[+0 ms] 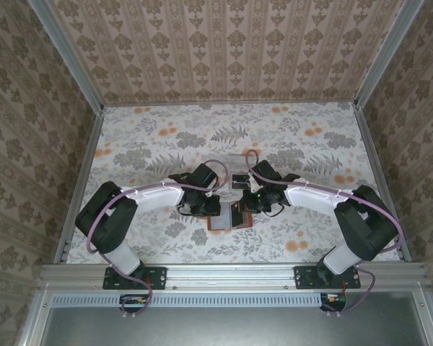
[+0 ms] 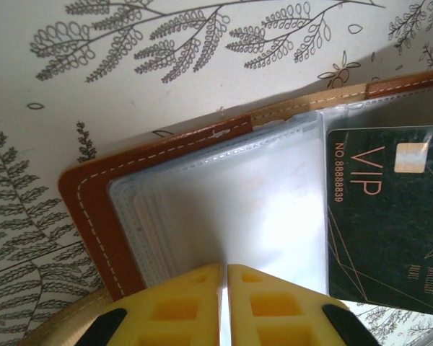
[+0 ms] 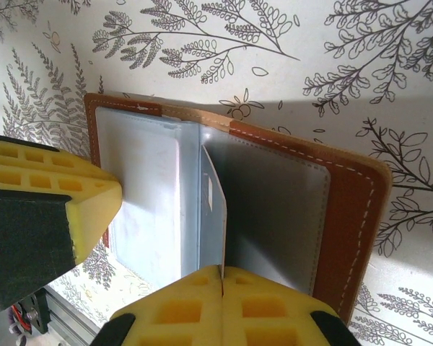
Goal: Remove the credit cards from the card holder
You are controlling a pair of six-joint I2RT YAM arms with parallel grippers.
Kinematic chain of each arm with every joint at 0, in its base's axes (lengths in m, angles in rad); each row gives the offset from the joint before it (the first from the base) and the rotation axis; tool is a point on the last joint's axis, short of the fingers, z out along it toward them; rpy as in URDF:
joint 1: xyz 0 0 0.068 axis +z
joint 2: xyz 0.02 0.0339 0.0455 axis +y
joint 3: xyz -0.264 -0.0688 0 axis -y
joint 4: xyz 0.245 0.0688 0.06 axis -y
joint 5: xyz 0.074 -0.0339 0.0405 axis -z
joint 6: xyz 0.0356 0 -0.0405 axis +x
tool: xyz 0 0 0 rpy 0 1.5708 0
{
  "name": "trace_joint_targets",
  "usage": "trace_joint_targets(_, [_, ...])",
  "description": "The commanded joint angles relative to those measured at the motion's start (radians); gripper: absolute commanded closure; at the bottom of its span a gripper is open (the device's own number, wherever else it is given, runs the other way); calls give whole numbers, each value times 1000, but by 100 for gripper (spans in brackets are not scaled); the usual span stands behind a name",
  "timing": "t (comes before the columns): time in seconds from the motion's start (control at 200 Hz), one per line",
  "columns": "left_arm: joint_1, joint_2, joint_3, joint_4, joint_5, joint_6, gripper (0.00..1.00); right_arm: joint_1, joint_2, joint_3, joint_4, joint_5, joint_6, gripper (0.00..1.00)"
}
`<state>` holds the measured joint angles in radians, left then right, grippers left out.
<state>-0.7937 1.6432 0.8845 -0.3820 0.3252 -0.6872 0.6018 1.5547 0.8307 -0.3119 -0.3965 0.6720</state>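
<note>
Card holder (image 1: 229,216) lies open on the tabletop (image 1: 151,144), directly beneath both tools. Left tool (image 2: 224,303) has its fingers slightly apart over the clear sleeves (image 2: 224,194) (whether they pinch a page I cannot tell); 1 black card (image 2: 390,216) is just right of it. Right tool (image 3: 222,303) is clamped on the upright black card (image 3: 215,209), the holder's brown cover just right of it.
</note>
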Motion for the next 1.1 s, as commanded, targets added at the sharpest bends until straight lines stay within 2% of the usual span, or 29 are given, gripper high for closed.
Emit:
trace_joint_targets(0.0, [-6, -18, -24, -27, -22, 9, 89, -2, 11, 12, -15, -3, -7, 94])
trace_joint_targets(0.155, [-6, -25, -18, -24, -18, 11, 88, 19, 42, 15, 45, -56, 34, 84])
trace_joint_targets(0.25, [-7, -43, -21, -24, -21, 9, 86, 28, 40, 13, 49, -62, 50, 83])
trace_joint_targets(0.445, [-6, -81, -15, -35, -31, 11, 86, 38, 15, 17, 3, -12, 47, 95])
trace_joint_targets(0.675, [19, -174, -24, -28, -69, 19, 81, 22, -107, 71, -136, 80, -46, 97])
trace_joint_targets(0.76, [47, -202, -39, -3, -67, 26, 79, 14, -137, 125, -194, 100, -172, 97])
trace_joint_targets(0.88, [96, -232, -61, 6, -59, 34, 79, -1, -140, 221, -286, 193, -409, 96])
trace_joint_targets(0.99, [122, -268, -84, 9, -46, 39, 78, -6, -103, 333, -389, 207, -752, 95])
trace_joint_targets(1.095, [136, -286, -96, 8, -46, 56, 78, -29, -39, 434, -475, 258, -1034, 99])
